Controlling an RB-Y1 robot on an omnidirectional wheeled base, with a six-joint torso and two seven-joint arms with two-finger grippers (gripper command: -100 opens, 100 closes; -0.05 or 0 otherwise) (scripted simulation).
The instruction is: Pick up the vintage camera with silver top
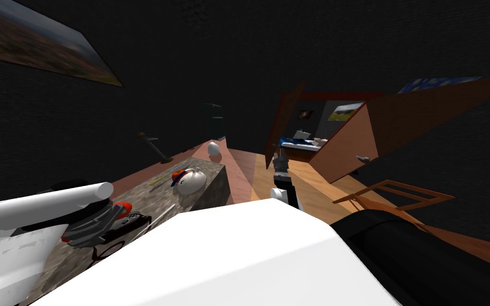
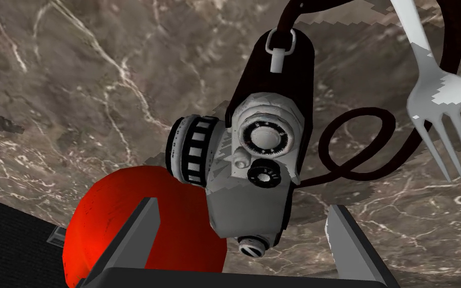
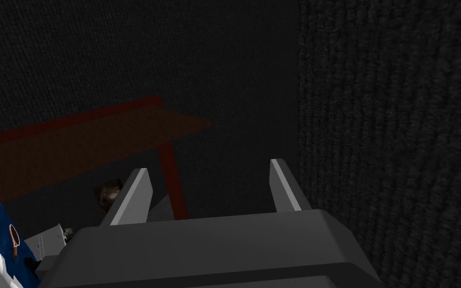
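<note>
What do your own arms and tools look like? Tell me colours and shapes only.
The left forearm is a smooth white tube ending in a dark grey ribbed wrist. The right arm is stacked grey and dark segments above a white rounded joint. The left tool and right tool match: two thin, light grey, blade-like fingers on a dark boxy body.

Smooth, white-veined brown-grey stone bench (image 2: 74, 75); camera (image 2: 254, 150) with worn matt silver top and black body; dark cord-like strap (image 2: 354, 145); plain matt pale-grey fork (image 2: 442, 105); faintly rough red rounded object (image 2: 124, 225).
</note>
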